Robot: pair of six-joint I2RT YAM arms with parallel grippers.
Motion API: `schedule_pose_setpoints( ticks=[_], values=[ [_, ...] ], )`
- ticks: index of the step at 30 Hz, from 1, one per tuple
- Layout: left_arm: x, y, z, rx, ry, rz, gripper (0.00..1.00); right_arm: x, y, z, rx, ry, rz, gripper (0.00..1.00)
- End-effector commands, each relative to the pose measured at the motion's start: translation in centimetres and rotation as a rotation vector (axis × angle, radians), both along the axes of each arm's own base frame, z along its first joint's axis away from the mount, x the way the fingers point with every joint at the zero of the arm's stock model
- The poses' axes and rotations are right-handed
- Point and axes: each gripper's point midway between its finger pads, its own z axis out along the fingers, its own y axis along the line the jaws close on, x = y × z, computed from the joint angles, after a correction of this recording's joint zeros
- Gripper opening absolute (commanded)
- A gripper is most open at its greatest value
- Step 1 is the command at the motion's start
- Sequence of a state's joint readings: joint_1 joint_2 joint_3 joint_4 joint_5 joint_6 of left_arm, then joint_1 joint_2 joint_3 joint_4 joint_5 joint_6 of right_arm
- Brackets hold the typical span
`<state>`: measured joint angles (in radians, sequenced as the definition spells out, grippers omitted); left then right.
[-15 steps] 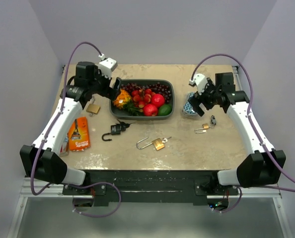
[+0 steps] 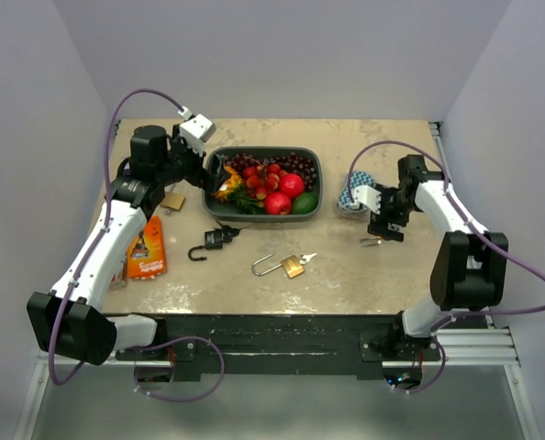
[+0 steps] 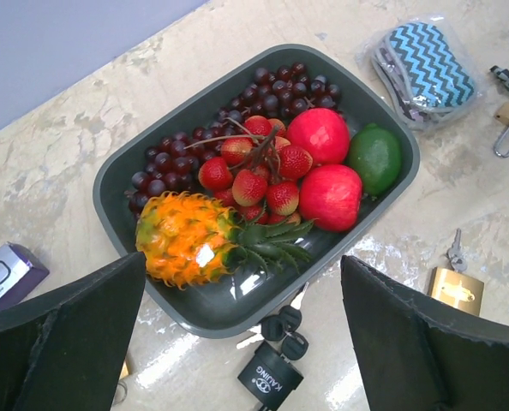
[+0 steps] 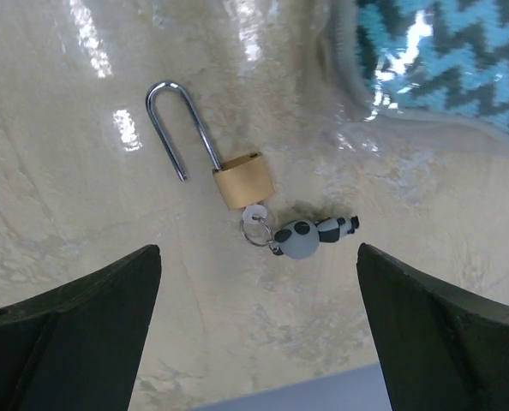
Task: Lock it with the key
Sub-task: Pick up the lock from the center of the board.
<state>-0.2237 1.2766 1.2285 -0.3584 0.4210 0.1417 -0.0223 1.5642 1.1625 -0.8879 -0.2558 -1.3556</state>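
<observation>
Presently, small brass padlock (image 4: 244,181) is lying beneath wide-spread right end effector (image 4: 256,250); likely rigid, light, slick; grasp flat body sides.

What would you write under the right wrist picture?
Open right hand above a brass padlock with its key, shackle open, beside a zigzag pouch.

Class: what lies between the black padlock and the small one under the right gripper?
A larger brass padlock, shackle open, keys attached; the top view shows it.
</observation>
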Motion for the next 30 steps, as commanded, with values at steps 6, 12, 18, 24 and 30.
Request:
schedule_pose_setpoints(
  ticks=[6,12,18,24,30],
  values=[
    [-0.2,-0.8,1.4,0.005,-0.074,-0.076,0.99,0.3,-0.6,-3.8,-0.031,0.109,0.317,0.94],
    [-0.3,-0.7,1.3,0.03,-0.088,-0.094,0.99,1.6,-0.4,-5.1,-0.018,0.109,0.344,0.87],
    [-0.3,-0.5,1.0,0.053,-0.097,-0.096,0.99,1.8,-0.1,-5.7,0.002,0.117,0.353,0.71],
    [-0.4,-0.5,0.6,0.059,-0.095,-0.1,0.99,1.1,0.0,-6.4,0.015,0.143,0.343,0.65],
    [-0.4,-0.5,0.6,0.059,-0.098,-0.101,0.99,0.6,0.0,-7.6,0.018,0.161,0.339,0.6]
  ],
)
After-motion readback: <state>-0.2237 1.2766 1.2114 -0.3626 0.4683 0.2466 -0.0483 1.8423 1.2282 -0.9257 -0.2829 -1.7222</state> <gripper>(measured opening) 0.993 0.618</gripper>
